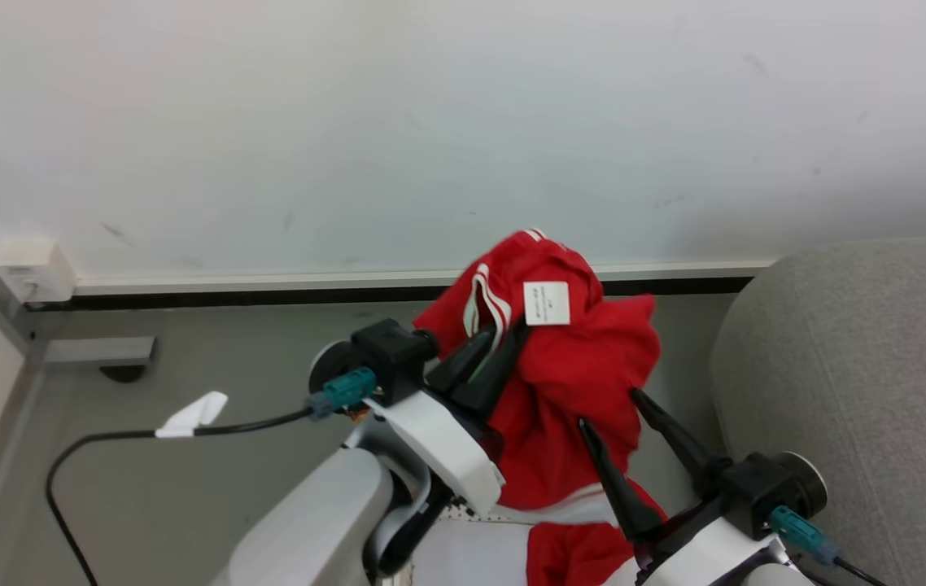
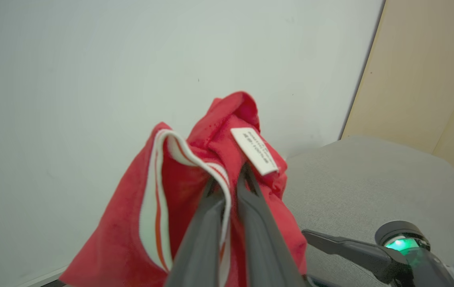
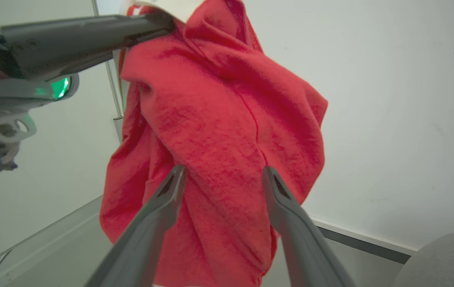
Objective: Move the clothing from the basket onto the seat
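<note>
Clothing in play is one red garment (image 1: 561, 382) with white stripes, hoisted in the air and bunched at its top. There the left pincer (image 1: 500, 342) is clamped tight on a fold just under the white label (image 1: 547, 303). Held by that high point, the cloth drapes straight down. Its lower end trails at 6 o'clock toward what I take for the basket (image 1: 467, 514), a pale perforated edge of which little can be seen. The height looks chosen to lift the hem free of the rim before any sideways carry.

The right pincer (image 1: 608, 408) stands at 5 o'clock of the garment, its jaws spread wide with nothing between them and its tips close before the hanging cloth. I judge it ready to gather the lower part so nothing drags.

The seat (image 1: 862, 366), grey and woven, lies at 3 o'clock, near the garment but apart from it. Behind is a plain white wall (image 1: 463, 122) with a pale skirting (image 1: 268, 281), then a grey floor (image 1: 227, 382) and a black cable (image 1: 105, 439) at 8 o'clock.
</note>
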Robot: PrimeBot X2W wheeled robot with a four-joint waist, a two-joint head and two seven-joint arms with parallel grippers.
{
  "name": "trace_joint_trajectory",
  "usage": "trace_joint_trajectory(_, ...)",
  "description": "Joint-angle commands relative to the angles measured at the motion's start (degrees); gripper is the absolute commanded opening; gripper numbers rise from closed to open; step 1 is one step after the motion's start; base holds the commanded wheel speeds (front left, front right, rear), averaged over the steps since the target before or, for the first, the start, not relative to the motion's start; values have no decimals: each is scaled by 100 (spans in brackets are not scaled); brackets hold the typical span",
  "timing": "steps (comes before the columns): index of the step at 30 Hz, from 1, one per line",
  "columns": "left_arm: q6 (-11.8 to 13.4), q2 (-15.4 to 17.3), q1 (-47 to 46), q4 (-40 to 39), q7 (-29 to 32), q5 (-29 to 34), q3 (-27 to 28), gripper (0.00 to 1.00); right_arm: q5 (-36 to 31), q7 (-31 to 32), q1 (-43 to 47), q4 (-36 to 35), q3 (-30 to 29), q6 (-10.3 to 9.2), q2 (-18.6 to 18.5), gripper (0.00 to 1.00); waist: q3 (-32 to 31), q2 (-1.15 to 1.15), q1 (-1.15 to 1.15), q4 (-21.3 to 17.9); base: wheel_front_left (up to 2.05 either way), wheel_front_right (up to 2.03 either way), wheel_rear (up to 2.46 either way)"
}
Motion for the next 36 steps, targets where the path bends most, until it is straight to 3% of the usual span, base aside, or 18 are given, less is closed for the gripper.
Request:
trace_joint_trajectory(1,-28,-23,66,-10,0,53,-36,0,52,2,-77,80,71,-12,-46,100,-30,0,0,93,0,0,0)
trace_joint_trajectory(15,-196,-311,269,-46,169,18,-869,0,301,2,-524,1004,794,-12,-145,100,-207,0,0,689,0,0,0)
trace_joint_trajectory(24,-237,-310,319,-110,235,-86,-1093,0,300,2,-549,1062,690,-12,-101,100,-269,0,0,876,0,0,0)
trace_joint_trajectory(25,-238,-297,320,-106,229,-106,-1090,0,286,2,-531,1054,677,-12,-97,93,-271,0,0,884,0,0,0)
trace_joint_trajectory(27,-219,-270,317,-85,204,-122,-1062,0,274,1,-500,967,646,-12,-90,0,-267,0,0,889,0,0,0)
trace_joint_trajectory(36,-121,-183,210,34,68,-210,-893,0,354,1,-358,735,617,-12,-149,0,-203,0,0,793,0,0,0)
